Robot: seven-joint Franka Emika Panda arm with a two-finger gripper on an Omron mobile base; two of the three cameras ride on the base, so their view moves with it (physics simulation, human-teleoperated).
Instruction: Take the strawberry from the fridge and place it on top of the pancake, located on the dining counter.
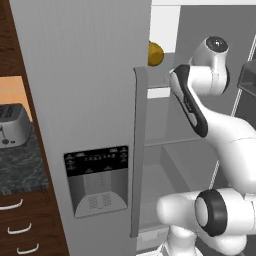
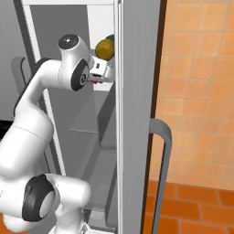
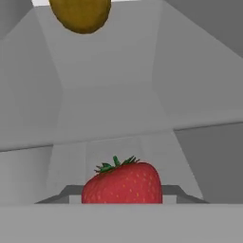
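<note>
Right up against the lens we have the strawberry point(image 3: 122, 183), red and seeded, green cap on top, sitting low in the hand view with a dark finger tip point(image 3: 61, 195) peeking out at either side of it. That reads to us as the fingers closed onto the berry, pinching it from both flanks, though the contact itself is hidden behind the fruit.

Out wide, the gripper point(image 2: 97, 74) is reaching deep into the open fridge point(image 1: 85, 100), up at an upper shelf, and the berry is in there with it, not yet clear of the compartment. Just beyond sits a yellow-brown fruit point(image 3: 80, 14), near the hand but apart from it.

Now, the danger. That berry is small and rounded, so a grip off its middle could squeeze it out sideways as we lift. Pulling back, the wrist passes close to the door edge point(image 2: 119, 114), and a clip there could jar the berry loose. We'd also watch that yellow-brown fruit: a swing of the hand might nudge it off the shelf.
</note>
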